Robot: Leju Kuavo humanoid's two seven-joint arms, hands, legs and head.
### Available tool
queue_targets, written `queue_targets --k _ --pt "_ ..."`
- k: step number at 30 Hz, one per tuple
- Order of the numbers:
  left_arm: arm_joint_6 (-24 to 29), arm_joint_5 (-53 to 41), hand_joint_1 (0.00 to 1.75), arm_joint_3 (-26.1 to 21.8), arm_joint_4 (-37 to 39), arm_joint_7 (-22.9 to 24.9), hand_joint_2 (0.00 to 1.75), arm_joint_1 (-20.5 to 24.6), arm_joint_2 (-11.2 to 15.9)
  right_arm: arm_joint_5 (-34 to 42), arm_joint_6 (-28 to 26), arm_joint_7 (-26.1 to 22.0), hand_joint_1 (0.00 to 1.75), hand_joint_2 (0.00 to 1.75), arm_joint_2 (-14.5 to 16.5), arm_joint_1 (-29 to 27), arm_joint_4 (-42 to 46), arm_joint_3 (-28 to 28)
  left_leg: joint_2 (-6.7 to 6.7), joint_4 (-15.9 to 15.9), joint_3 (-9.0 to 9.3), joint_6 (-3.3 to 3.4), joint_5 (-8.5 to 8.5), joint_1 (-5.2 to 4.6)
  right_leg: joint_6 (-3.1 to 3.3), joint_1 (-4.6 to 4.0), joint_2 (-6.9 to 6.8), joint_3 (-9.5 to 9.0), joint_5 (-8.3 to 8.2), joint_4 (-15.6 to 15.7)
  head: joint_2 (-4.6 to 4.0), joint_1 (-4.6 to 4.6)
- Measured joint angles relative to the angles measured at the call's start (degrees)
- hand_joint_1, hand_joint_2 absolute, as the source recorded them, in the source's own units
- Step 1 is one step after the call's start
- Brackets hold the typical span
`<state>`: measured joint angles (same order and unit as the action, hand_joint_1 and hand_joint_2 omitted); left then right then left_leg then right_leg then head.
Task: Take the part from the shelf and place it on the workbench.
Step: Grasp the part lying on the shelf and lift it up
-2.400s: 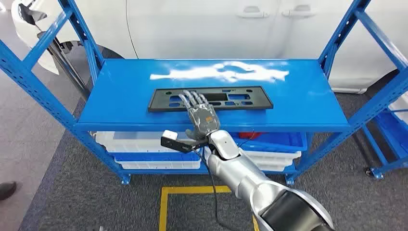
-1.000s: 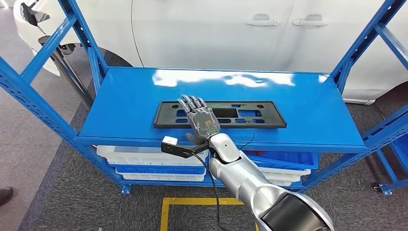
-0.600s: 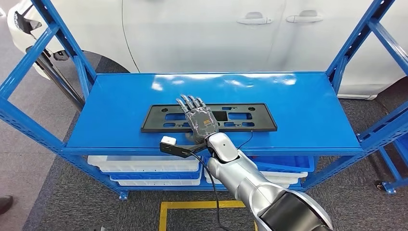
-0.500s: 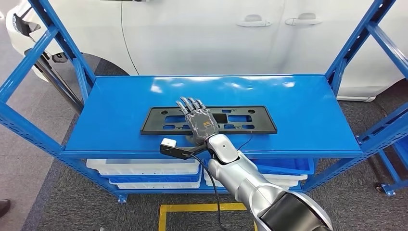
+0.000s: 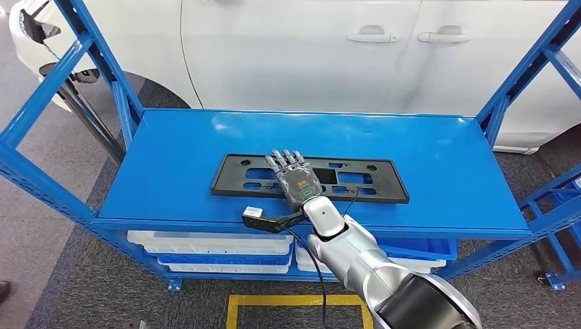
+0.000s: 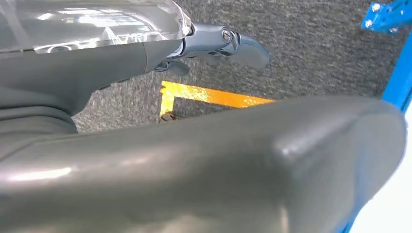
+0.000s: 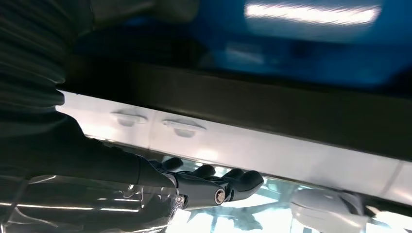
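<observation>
The right hand [image 5: 296,179] is lying further over the flat black rectangular plastic part [image 5: 310,178] than before, fingers outstretched, grasping nothing; the part is lying on the blue metal shelf [image 5: 171,164].

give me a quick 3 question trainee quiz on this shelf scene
1. True or false: the black part lies flat on the top shelf of the blue rack.
2. Which robot hand is over the part: A) left, B) right?
3. Fill in: behind the rack stands a white ____.

Key: 1 true; 2 B; 3 car. The right robot hand's fingers lie stretched across the part's middle; it grips nothing yet. Stacked bins sit on the lower shelf.
</observation>
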<state>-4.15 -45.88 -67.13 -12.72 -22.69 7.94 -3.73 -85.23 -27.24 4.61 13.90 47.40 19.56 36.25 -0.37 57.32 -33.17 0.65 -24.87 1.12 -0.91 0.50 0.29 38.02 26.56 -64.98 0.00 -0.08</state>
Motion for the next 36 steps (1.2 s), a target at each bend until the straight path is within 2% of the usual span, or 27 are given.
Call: queue_targets --k 1,2,4,7,9,11,12,13,14,15,16,17,18,19,21,23,24,26,27,28,29,30,31,32,33,34,36 --pt "-0.01 0.01 0.0 0.02 0.0 -0.01 0.0 0.09 0.0 -0.21 0.25 0.94 1.59 1.75 -0.34 0.05 -0.13 0.03 -0.03 0.13 0.17 -0.24 -0.25 -0.11 0.17 -0.08 -0.04 -1.51 -1.54 3.6 0.0 -0.02" --pt "-0.02 0.01 0.0 0.03 0.0 -0.02 0.0 0.18 0.01 -0.36 0.42 1.59 1.53 1.75 -0.69 0.06 -0.25 0.04 -0.05 0.2 0.25 -0.51 -0.42 -0.19 0.35 -0.17 -0.03 -2.43 -2.24 5.85 0.0 -0.03" --pt "-0.03 0.01 0.0 0.05 0.0 -0.03 0.0 0.29 0.03 -0.58 0.49 2.27 1.37 1.75 -1.26 0.1 -0.48 0.05 -0.05 0.14 0.28 -1.16 -0.57 -0.26 0.87 -0.44 0.09 -2.73 -2.24 6.94 0.0 -0.07" --pt "-0.03 0.01 0.0 0.13 0.0 -0.05 0.0 0.39 0.13 -0.87 0.72 3.91 1.41 1.75 -1.73 0.41 -0.62 0.07 0.09 1.27 0.04 -2.05 -1.7 -0.04 1.88 -0.21 0.18 -3.23 -2.37 7.47 0.0 -0.21" --pt "-0.07 -0.03 0.0 0.27 0.0 -0.06 0.0 0.47 0.17 -0.93 1.07 5.01 1.59 1.75 -1.88 0.6 -0.72 0.08 0.12 5.04 -1.58 -2.3 -3.88 0.02 2.26 -0.13 0.11 -3.48 -2.32 7.67 0.0 -0.4" --pt "-0.12 -0.08 0.0 0.4 0.0 -0.06 0.0 0.38 0.19 -0.93 1.5 5.74 1.74 1.75 -2.15 0.61 -0.94 0.08 0.12 11.85 -4.97 -2.48 -6.76 0.06 2.48 -0.3 0.07 -3.49 -2.21 7.65 0.0 -0.42" --pt "-0.13 -0.09 0.0 0.44 0.0 -0.06 0.0 0.31 0.2 -0.93 1.74 5.97 1.75 1.75 -2.32 0.6 -1.1 0.08 0.12 14.93 -6.64 -2.54 -7.62 0.07 2.58 -0.4 0.08 -3.52 -2.15 7.63 0.0 -0.4" --pt "-0.14 -0.09 0.0 0.45 0.0 -0.06 0.0 0.25 0.22 -0.93 2.04 6.12 1.75 1.75 -2.47 0.63 -1.25 0.08 0.12 16.48 -7.6 -2.52 -7.52 0.06 2.65 -0.5 0.12 -3.59 -2.08 7.61 0.0 -0.4" --pt "-0.14 -0.08 0.0 0.47 0.0 -0.06 0.0 0.23 0.26 -0.9 2.44 6.14 1.75 1.75 -2.57 0.76 -1.34 0.08 0.12 15.67 -7.43 -2.41 -6.24 0.06 2.68 -0.59 0.19 -3.74 -2.0 7.59 0.0 -0.42" --pt "-0.15 -0.06 0.0 0.5 0.0 -0.07 0.0 0.28 0.31 -0.85 2.89 6.13 1.75 1.75 -2.66 0.95 -1.43 0.07 0.12 12.79 -6.24 -2.18 -4.13 0.04 2.67 -0.66 0.26 -3.96 -1.88 7.58 0.0 -0.42" --pt "-0.16 -0.04 0.0 0.53 0.0 -0.08 0.0 0.36 0.36 -0.8 3.31 6.12 1.75 1.75 -2.73 1.12 -1.49 0.06 0.12 8.72 -4.47 -1.85 -1.89 0.0 2.6 -0.72 0.31 -4.23 -1.73 7.57 0.0 -0.42" --pt "-0.17 0.0 0.0 0.56 0.0 -0.09 0.0 0.46 0.4 -0.75 3.6 6.12 1.75 1.75 -2.82 1.27 -1.55 0.03 0.13 4.9 -2.71 -1.52 -0.35 -0.15 2.44 -0.86 0.33 -4.4 -1.56 7.51 0.0 -0.38" --pt "-0.17 0.03 0.0 0.61 0.0 -0.11 0.0 0.55 0.43 -0.72 3.75 6.11 1.75 1.75 -2.93 1.36 -1.62 -0.02 0.16 2.19 -1.45 -1.24 0.45 -0.3 2.22 -0.95 0.32 -4.43 -1.46 7.45 0.0 -0.38" --pt "-0.18 0.05 0.0 0.68 0.0 -0.14 0.0 0.59 0.44 -0.72 3.78 6.11 1.75 1.75 -3.04 1.41 -1.67 -0.07 0.18 0.73 -0.79 -1.02 0.55 -0.47 1.97 -1.0 0.32 -4.36 -1.41 7.4 0.0 -0.35" --pt "-0.23 0.07 0.0 0.87 0.0 -0.24 0.0 0.53 0.43 -0.72 3.74 6.04 1.75 1.75 -3.2 1.5 -1.7 -0.14 0.21 0.22 -0.56 -0.63 0.34 -0.57 1.38 -1.0 0.32 -4.2 -1.41 7.4 0.0 -0.36" --pt "-0.47 0.07 0.0 1.07 0.0 -0.78 0.0 0.47 0.38 -0.72 3.66 5.83 1.75 1.75 -3.27 1.52 -1.69 -0.21 0.3 -0.26 -0.32 -0.07 0.57 -0.34 0.7 -0.89 0.27 -3.75 -0.43 6.17 0.0 -0.26" --pt "-0.67 0.07 0.0 1.18 0.0 -1.2 0.0 0.47 0.36 -0.71 3.62 5.71 1.75 1.75 -3.28 1.48 -1.69 -0.26 0.35 -0.47 -0.2 0.2 0.68 -0.2 0.38 -0.81 0.23 -2.75 0.92 3.93 0.0 -0.21" --pt "-0.99 0.07 0.0 1.35 0.0 -1.88 0.0 0.45 0.36 -0.7 3.56 5.53 1.75 1.75 -3.33 1.29 -1.75 -0.36 0.4 -0.5 -0.19 0.51 0.65 -0.18 -0.07 -0.46 0.17 0.98 4.49 -3.69 0.0 -0.1" --pt "-1.08 0.07 0.0 1.38 0.0 -2.01 0.0 0.42 0.36 -0.69 3.53 5.51 1.75 1.75 -3.35 1.18 -1.79 -0.4 0.41 -0.47 -0.18 0.55 0.61 -0.18 -0.24 -0.29 0.15 2.86 5.68 -7.34 0.0 -0.1" --pt "-1.12 0.07 0.0 1.39 0.0 -2.06 0.0 0.36 0.36 -0.69 3.49 5.48 1.75 1.75 -3.37 1.11 -1.81 -0.44 0.39 -0.44 -0.12 0.55 0.54 -0.17 -0.39 -0.11 0.12 3.97 5.8 -9.26 0.0 -0.1" --pt "-1.15 0.07 0.0 1.4 0.0 -2.09 0.0 0.3 0.35 -0.69 3.47 5.45 1.75 1.75 -3.38 1.11 -1.82 -0.48 0.36 -0.39 -0.02 0.48 0.46 -0.14 -0.49 0.06 0.08 4.0 4.82 -8.96 0.0 -0.09" --pt "-1.16 0.07 0.0 1.41 0.0 -2.1 0.0 0.27 0.33 -0.69 3.48 5.43 1.75 1.75 -3.38 1.13 -1.82 -0.52 0.31 -0.31 0.11 0.36 0.33 -0.1 -0.52 0.22 0.03 2.78 2.84 -6.12 0.0 -0.09" --pt "-1.17 0.06 0.0 1.42 0.0 -2.13 0.0 0.24 0.31 -0.69 3.48 5.41 1.75 1.75 -3.38 1.15 -1.82 -0.57 0.25 -0.18 0.24 0.18 0.16 -0.06 -0.48 0.34 -0.02 0.88 0.59 -2.0 0.0 -0.08" --pt "-1.16 0.0 0.0 1.43 0.0 -2.18 0.0 0.25 0.29 -0.69 3.45 5.38 1.75 1.75 -3.38 1.2 -1.81 -0.61 0.18 0.02 0.25 -0.07 -0.05 -0.13 -0.36 0.31 -0.07 -0.94 -0.95 1.96 0.0 -0.08" --pt "-1.12 -0.09 0.0 1.45 0.0 -2.35 0.44 0.26 0.28 -0.66 3.33 5.26 1.75 1.75 -3.37 1.24 -1.81 -0.66 0.12 0.2 0.21 -0.35 -0.22 -0.21 -0.15 0.26 -0.09 -2.24 -1.91 4.87 0.0 -0.1" --pt "-1.07 -0.18 0.0 1.46 0.0 -2.72 0.87 0.26 0.29 -0.55 3.03 5.02 1.75 1.75 -3.36 1.27 -1.8 -0.73 0.08 0.3 0.14 -0.65 -0.33 -0.3 0.09 0.16 -0.08 -2.82 -2.12 6.27 0.0 -0.13" --pt "-0.99 -0.28 0.0 1.5 0.0 -3.85 1.75 0.2 0.32 -0.05 1.77 4.12 1.75 1.75 -3.36 1.28 -1.72 -1.05 0.05 0.2 0.16 -1.33 -0.38 -0.26 0.77 -0.03 -0.01 -2.87 -2.0 6.67 0.0 -0.15"
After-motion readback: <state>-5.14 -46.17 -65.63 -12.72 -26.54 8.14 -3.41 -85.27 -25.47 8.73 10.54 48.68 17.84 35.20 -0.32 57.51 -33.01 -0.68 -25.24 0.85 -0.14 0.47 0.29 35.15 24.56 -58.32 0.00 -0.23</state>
